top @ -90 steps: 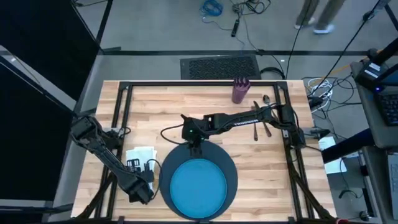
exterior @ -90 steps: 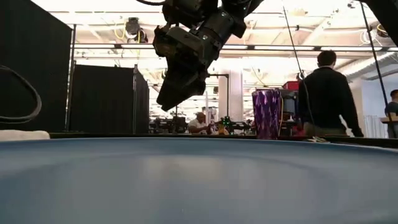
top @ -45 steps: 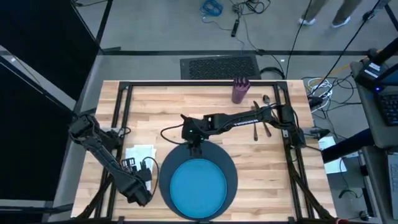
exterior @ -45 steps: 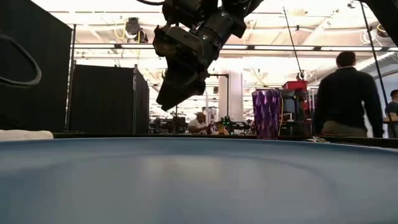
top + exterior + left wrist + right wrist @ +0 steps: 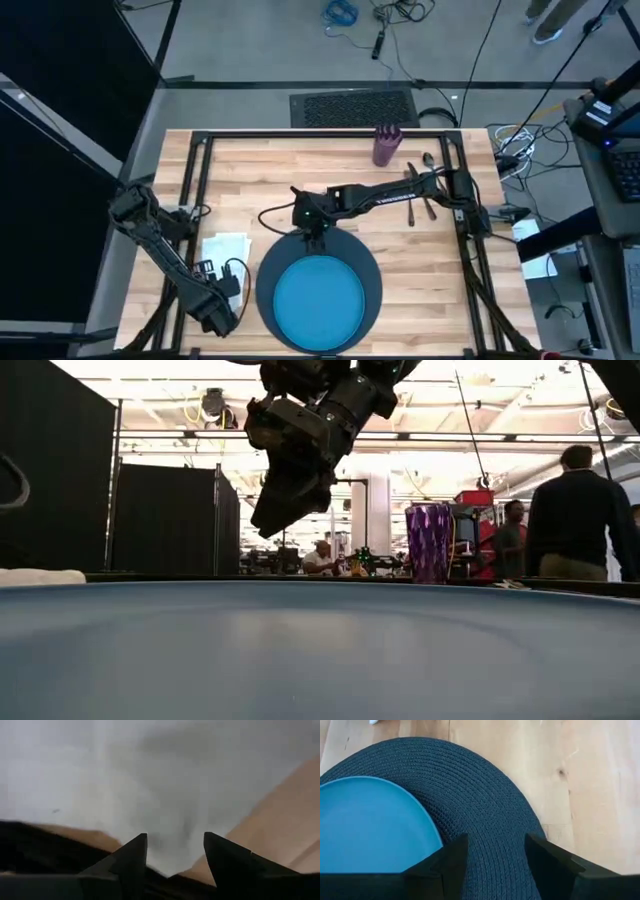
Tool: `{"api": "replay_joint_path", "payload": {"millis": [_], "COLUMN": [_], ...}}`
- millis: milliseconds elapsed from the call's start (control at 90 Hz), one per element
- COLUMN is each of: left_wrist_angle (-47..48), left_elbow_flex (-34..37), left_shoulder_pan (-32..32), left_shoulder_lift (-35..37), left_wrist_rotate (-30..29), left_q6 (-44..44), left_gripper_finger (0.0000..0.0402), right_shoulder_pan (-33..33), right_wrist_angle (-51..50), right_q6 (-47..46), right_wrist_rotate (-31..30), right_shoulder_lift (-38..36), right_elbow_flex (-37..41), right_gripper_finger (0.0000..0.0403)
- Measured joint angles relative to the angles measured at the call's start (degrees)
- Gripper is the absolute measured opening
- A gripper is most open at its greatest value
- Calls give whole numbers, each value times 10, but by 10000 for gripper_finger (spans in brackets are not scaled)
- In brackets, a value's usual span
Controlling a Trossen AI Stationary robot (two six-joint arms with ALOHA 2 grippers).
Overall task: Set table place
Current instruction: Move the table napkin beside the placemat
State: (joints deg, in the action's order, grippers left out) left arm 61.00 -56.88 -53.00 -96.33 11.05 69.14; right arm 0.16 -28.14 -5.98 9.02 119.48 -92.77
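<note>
Two pieces are placed: blue plate (image 5: 318,298) on charger (image 5: 372,268). Right hand (image 5: 314,239) hovers above the charger's far rim, fingers apart, empty. Left hand (image 5: 222,320), open and empty, should approach the nearby napkin (image 5: 222,247) low on the worktop (image 5: 250,170).

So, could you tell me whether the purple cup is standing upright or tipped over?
Upright. The purple cup stands vertically on the table in the low view, rim at the top.

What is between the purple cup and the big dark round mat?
Mostly bare wood of the table, as the high view shows. Only the right arm reaches across there, its right gripper hanging over the dark charger, well short of the purple cup.
</note>
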Motion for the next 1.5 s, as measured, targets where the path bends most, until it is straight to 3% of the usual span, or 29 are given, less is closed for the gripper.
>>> {"api": "replay_joint_path", "payload": {"millis": [267,467,722,844,1222,1500], "left_wrist_angle": [-91,-47,127,166,151,65], "left_elbow_flex": [38,16,-50,-54,-54,-37], "left_shoulder_pan": [-4,-4,-3,4,21,20], "left_shoulder_lift": [-9,-9,19,32,32,22], "left_wrist_rotate": [18,64,-25,-67,-70,-74], "left_q6": [10,4,-15,-20,-26,-10], "left_gripper_finger": [183,183,183,183,183,183], "right_shoulder_pan": [0,0,0,0,3,7], "right_wrist_angle": [0,0,0,2,3,5], "right_q6": [-7,-8,-7,-8,-13,-13], "right_wrist_rotate": [0,0,0,0,0,0], "right_shoulder_lift": [0,0,0,0,0,0], "right_elbow_flex": [0,0,0,0,0,0], "right_gripper_finger": [183,183,183,183,183,183]}}
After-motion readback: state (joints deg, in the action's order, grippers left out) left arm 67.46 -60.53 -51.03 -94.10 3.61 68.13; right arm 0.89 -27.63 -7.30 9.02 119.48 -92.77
